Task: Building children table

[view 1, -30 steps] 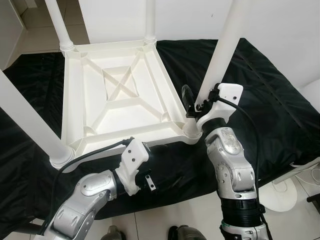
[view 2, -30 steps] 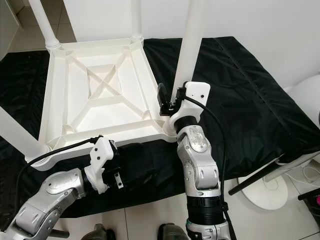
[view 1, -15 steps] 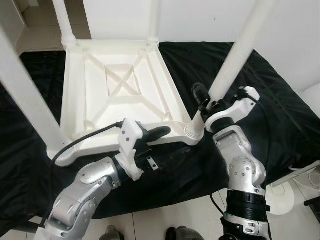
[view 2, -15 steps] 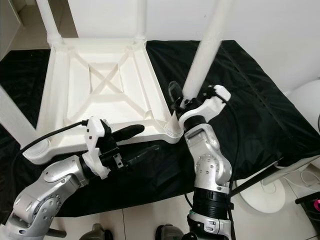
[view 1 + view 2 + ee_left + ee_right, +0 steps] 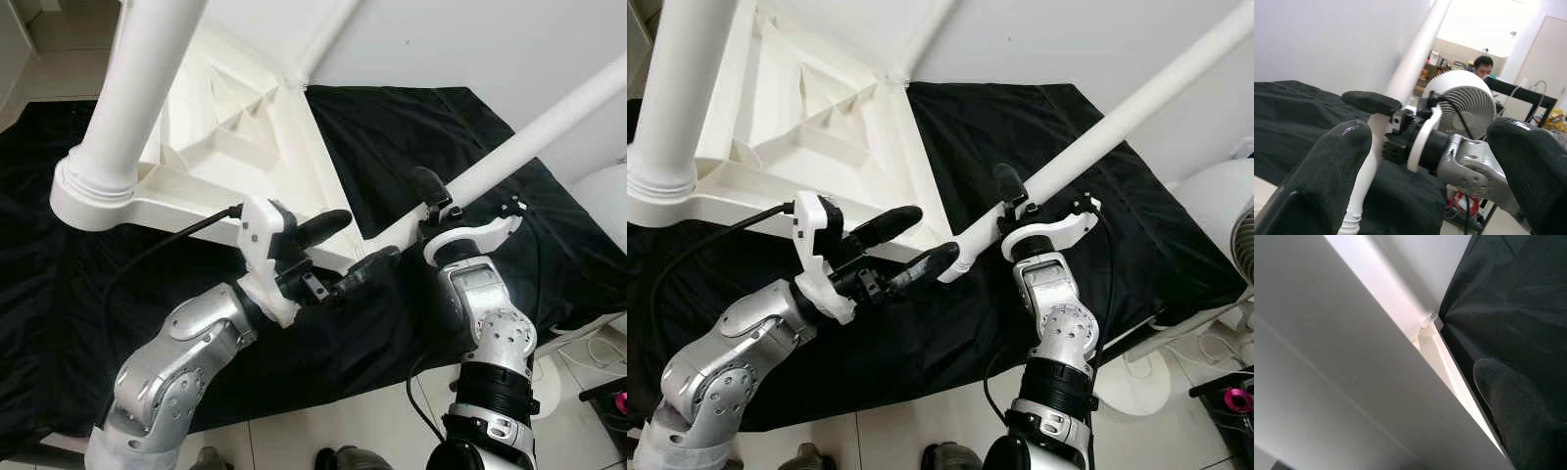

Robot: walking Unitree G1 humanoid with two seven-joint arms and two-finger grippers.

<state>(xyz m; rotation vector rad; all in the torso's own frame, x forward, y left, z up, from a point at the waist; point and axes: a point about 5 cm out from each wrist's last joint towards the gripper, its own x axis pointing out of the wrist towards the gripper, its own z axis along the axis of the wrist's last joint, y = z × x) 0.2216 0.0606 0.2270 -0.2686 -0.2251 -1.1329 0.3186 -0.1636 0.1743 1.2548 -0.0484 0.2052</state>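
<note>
Left gripper (image 5: 338, 250) nearest: fingers apart, both clear of the near rim of the table (image 5: 211, 117), gripping nothing. Just beyond, right gripper (image 5: 438, 203) is clamped on the near-right leg (image 5: 549, 122), fingers closed round it close to its socket end. The table is upturned and tipped up off the black cloth (image 5: 411, 117), near edge raised, near-left leg (image 5: 137, 88) looming toward the camera, far legs out top of frame.

Step looks like flipping the built table over. To do it well: close the left fingers on the rim before lifting further, keep the right grip low on the leg so leverage doesn't strain the socket joint, and rotate both arms together. Risk: the leg twisting loose or the rim slipping.
</note>
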